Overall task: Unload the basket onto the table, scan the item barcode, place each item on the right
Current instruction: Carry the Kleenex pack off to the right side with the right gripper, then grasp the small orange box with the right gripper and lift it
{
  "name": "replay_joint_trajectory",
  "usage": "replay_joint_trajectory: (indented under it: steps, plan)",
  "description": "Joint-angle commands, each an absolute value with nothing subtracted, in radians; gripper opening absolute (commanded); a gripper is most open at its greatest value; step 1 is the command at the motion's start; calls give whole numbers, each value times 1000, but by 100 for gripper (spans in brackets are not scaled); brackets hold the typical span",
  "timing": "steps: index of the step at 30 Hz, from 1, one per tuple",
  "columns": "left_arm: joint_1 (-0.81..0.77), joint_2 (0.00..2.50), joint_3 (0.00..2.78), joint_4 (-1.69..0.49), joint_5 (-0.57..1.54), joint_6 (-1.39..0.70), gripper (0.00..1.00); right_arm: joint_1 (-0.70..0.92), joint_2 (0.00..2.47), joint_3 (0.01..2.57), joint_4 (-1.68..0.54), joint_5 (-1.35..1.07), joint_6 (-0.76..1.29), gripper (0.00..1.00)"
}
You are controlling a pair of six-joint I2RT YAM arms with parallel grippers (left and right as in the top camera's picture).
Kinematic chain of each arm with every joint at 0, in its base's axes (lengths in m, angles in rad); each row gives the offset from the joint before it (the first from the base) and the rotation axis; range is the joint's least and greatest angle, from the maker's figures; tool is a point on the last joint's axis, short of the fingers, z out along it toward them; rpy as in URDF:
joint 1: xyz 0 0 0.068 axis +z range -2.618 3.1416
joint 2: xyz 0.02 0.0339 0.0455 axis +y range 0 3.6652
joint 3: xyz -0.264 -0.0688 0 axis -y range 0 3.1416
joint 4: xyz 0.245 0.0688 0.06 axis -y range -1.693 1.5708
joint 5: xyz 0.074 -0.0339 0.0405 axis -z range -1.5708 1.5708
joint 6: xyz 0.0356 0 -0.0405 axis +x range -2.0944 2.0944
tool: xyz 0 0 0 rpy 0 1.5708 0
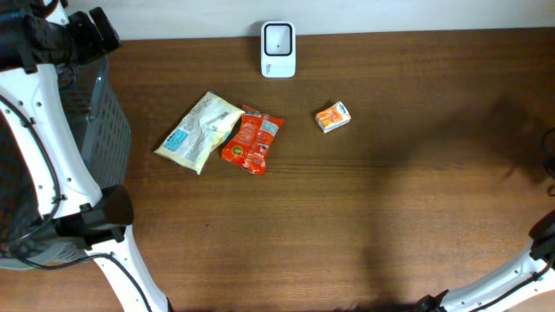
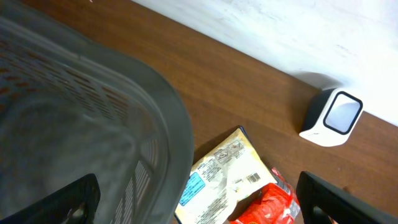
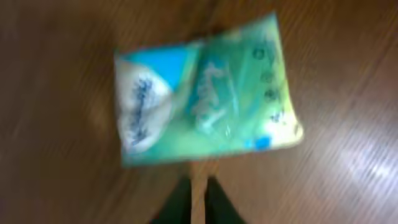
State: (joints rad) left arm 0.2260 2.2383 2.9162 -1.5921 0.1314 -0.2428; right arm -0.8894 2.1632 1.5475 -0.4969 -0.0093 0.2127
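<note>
Over the brown wooden table (image 3: 56, 124), the right gripper (image 3: 198, 193) moves nearly shut past a blurred green-and-teal plastic packet (image 3: 205, 93) it isn't holding; later its barcode must face the white boxy scanner (image 1: 277, 49), while the left gripper (image 2: 202, 205) gapes empty.

Item: flat, glossy green-and-turquoise plastic packet (image 3: 205, 93), with a white patch bearing dark lettering at its left end; print is blurred and unreadable.
Backdrop: brown wooden tabletop (image 3: 56, 186).
Right gripper (image 3: 198, 182): dark fingers nearly together at the packet's lower edge; contact unclear.
</note>
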Motion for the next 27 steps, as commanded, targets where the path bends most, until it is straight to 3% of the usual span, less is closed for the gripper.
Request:
replay_joint_trajectory:
  steps: [1, 2, 3, 4, 6, 9, 12, 15, 18, 23, 27]
  plan:
    - [230, 2234, 2922, -1591, 142, -231, 99, -826, 2102, 1804, -694, -94, 213, 14]
    - [230, 2234, 2922, -1591, 142, -231, 99, -783, 2089, 1886, -796, -183, 213, 18]
    - [230, 2234, 2922, -1592, 142, -231, 99, -725, 2087, 1944, -886, -337, 213, 33]
    - [230, 2234, 2922, -1591, 142, -231, 99, -616, 2088, 1934, -955, -557, 214, 61]
    - [230, 2234, 2922, -1591, 142, -231, 99, -509, 2088, 1905, -981, -591, 213, 69]
    - [230, 2234, 2922, -1591, 142, -231, 99, -256, 2096, 1824, -926, -583, 226, 99]
    - [230, 2234, 2922, -1591, 142, -231, 99, -41, 2140, 1814, -871, -579, 280, 99]
    - [230, 2234, 2922, -1591, 142, -231, 99, 113, 2176, 1806, -821, -349, 651, 97]
    - [230, 2234, 2922, -1592, 142, -231, 99, 150, 2237, 1800, -833, -276, 805, 69]
    - [230, 2234, 2922, -1591, 142, -231, 99, 150, 2309, 1767, -829, -276, 840, 67]
    - [230, 2234, 2922, -1591, 142, -231, 99, 150, 2315, 1766, -822, -198, 839, 38]
